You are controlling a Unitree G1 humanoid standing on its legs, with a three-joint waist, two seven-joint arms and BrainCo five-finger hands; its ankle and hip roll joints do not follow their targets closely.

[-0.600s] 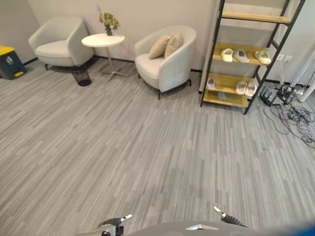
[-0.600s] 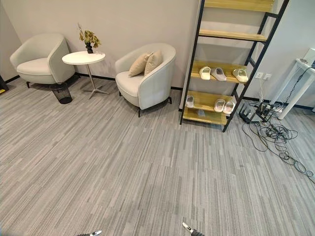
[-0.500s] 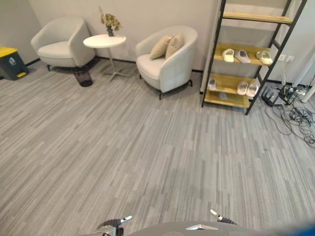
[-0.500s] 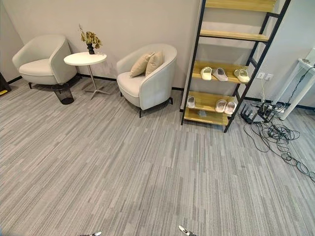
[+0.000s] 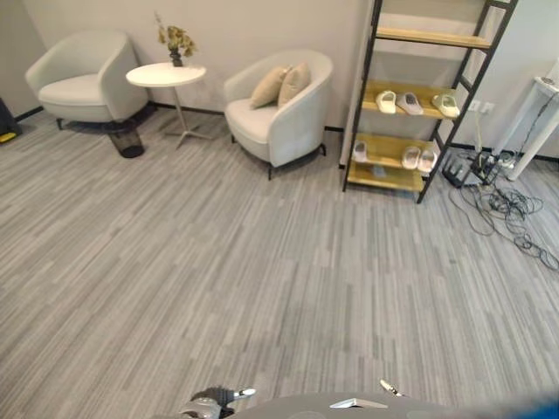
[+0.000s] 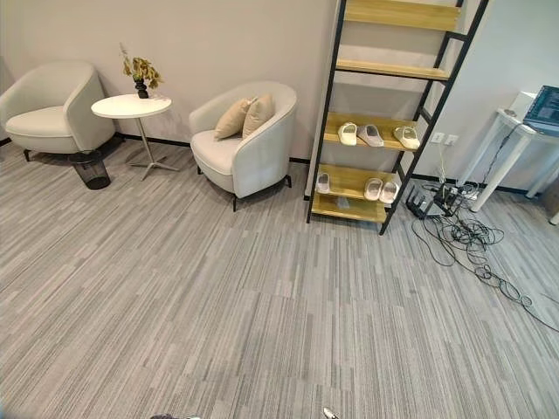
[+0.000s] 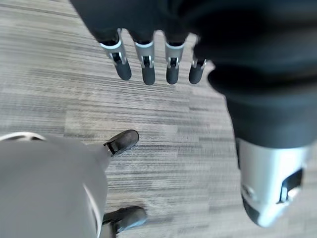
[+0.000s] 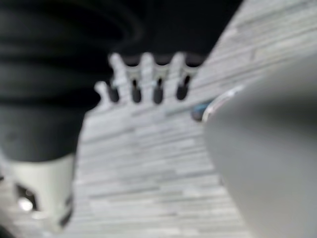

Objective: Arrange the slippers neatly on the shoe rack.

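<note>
At far right, the shoe rack point(image 5: 417, 96) with slippers point(image 5: 416, 102) is framed more centrally after a camera shift, so approach is judged underway; left hand point(image 7: 148, 62) and right hand point(image 8: 148, 79) are hung with straight, empty fingers.

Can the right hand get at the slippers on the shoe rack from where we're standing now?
Probably not. The right hand hangs empty low by the body, and the slippers sit on the shoe rack across a wide stretch of floor. Nothing blocks the way.

Even, bright indoor light, soft shadow under the armchair point(image 5: 279, 122) at twelve o'clock; right wrist view blurred.
</note>
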